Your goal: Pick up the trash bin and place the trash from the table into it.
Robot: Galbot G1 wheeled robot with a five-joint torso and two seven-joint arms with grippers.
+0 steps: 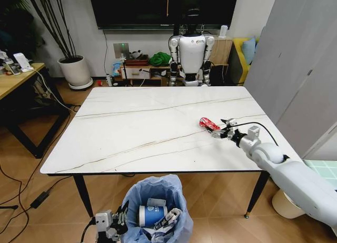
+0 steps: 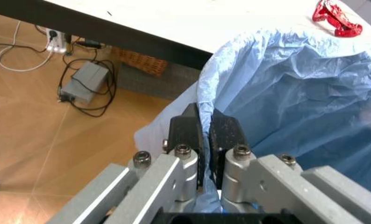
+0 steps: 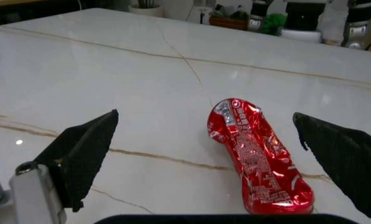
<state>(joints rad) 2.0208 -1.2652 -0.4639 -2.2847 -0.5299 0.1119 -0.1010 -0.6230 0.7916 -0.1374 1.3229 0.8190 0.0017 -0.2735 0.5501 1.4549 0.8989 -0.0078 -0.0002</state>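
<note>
Red can (image 3: 259, 156) between wide-open right gripper (image 3: 226, 154).

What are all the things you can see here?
Table: one, white marble-look with brown veins, in front of the robot.
Red can: one, on the table's right side.
Trash bin: one, lined with a light-blue bag, below the table's near edge.
Paper cup: one, blue and white, inside the bin.
Humanoid robot: one, white, behind the table.
Potted plant: one, white pot, far left.
Left gripper: fingers pinching the bag rim.
Right gripper: fingers open either side of the can.
</note>
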